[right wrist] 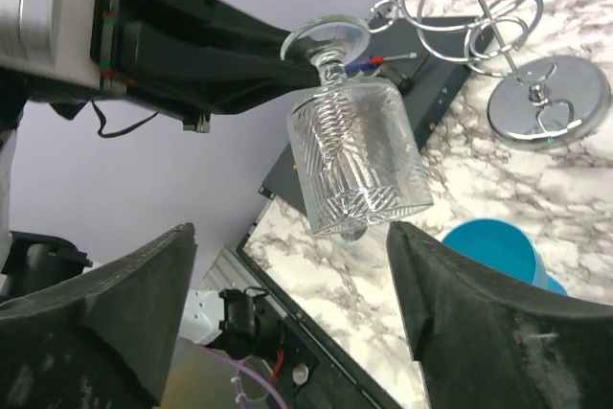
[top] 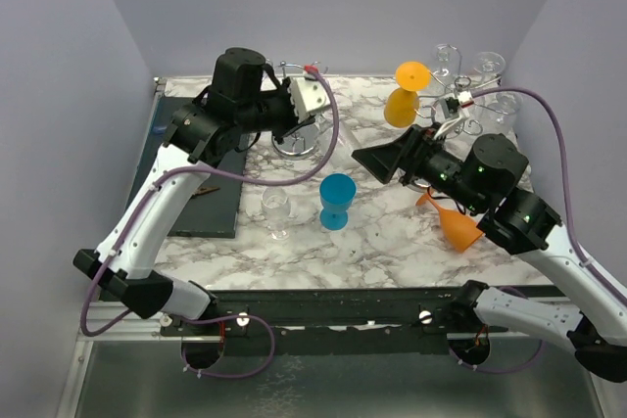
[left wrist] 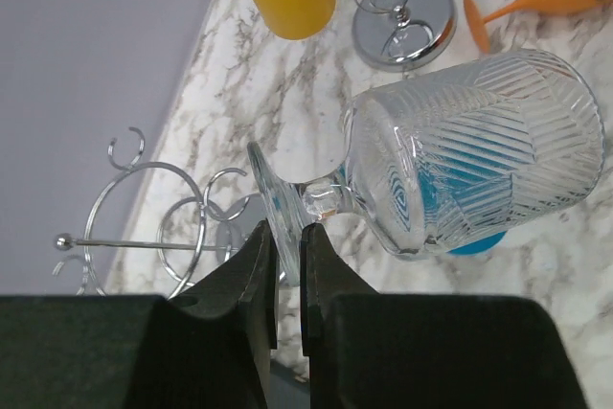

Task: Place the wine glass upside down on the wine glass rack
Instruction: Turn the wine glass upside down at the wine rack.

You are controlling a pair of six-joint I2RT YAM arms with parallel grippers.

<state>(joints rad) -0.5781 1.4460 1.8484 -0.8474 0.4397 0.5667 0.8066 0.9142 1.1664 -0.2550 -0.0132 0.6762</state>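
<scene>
A clear cut-glass wine glass (left wrist: 469, 155) hangs in the air with its bowl (right wrist: 359, 155) pointing down. My left gripper (left wrist: 287, 232) is shut on the rim of its round foot (right wrist: 326, 38). My right gripper (right wrist: 292, 232) is open, its two fingers standing wide apart on either side of the bowl's lower end without touching it. The chrome wine glass rack (right wrist: 546, 102) with ring hooks stands on the table just behind the glass, also seen in the top view as the rack (top: 299, 142) beside my left gripper (top: 312, 103). My right gripper (top: 370, 159) faces it.
A blue cup (top: 338, 201) and a small clear glass (top: 277, 208) stand at mid-table. A yellow glass (top: 407, 95) is upside down by a second rack (left wrist: 402, 31); an orange glass (top: 456, 227) lies on its side. Clear glasses (top: 488, 66) hang back right. A dark mat (top: 211, 183) lies left.
</scene>
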